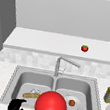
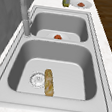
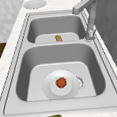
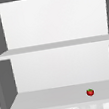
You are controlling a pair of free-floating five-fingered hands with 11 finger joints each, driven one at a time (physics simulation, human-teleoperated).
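I log left hand (image 1: 16,106) at sink's (image 1: 8,89) front edge, fingers curled on nothing; baguette (image 1: 31,95) in basin nearest

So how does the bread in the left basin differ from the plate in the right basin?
The bread is long, narrow and brown; the plate is round, flat and white. The bread lies bare beside the drain; the plate carries a small reddish-orange item. Both rest on their basin floors.
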